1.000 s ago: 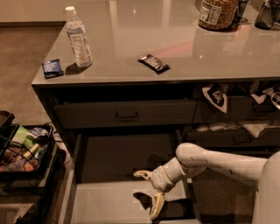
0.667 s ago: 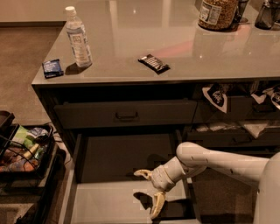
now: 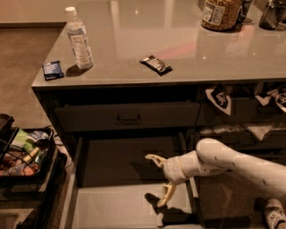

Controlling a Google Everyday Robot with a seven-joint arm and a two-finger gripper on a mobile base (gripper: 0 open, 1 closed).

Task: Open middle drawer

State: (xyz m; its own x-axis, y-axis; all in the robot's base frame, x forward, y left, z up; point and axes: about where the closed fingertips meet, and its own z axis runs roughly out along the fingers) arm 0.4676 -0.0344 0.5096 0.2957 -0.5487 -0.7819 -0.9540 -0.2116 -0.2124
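Below the closed upper drawer (image 3: 128, 117), middle drawer (image 3: 111, 206) pulled well out, pale floor showing, so likely little left but a clean withdrawal. Gripper (image 3: 158, 179) low inside the drawer's right half, jaws released and spread wide, grasping nothing, lower fingertip (image 3: 161, 202) near the floor or touching it; cannot tell which. Likely hazards: snagging the drawer's right wall on a sideways exit and nudging it back shut; striking the upper drawer's front on too steep a lift; scraping the floor with that lower fingertip. Counted: two drawers on this side, one shut, one open; one gripper with two fingers; on the counter (image 3: 201, 58), one water bottle (image 3: 78, 39), one blue packet (image 3: 52, 69), one wrapped snack bar (image 3: 156, 65), one jar (image 3: 219, 13). Beside the cabinet, one basket (image 3: 53, 152) of mixed goods, too jumbled to count.
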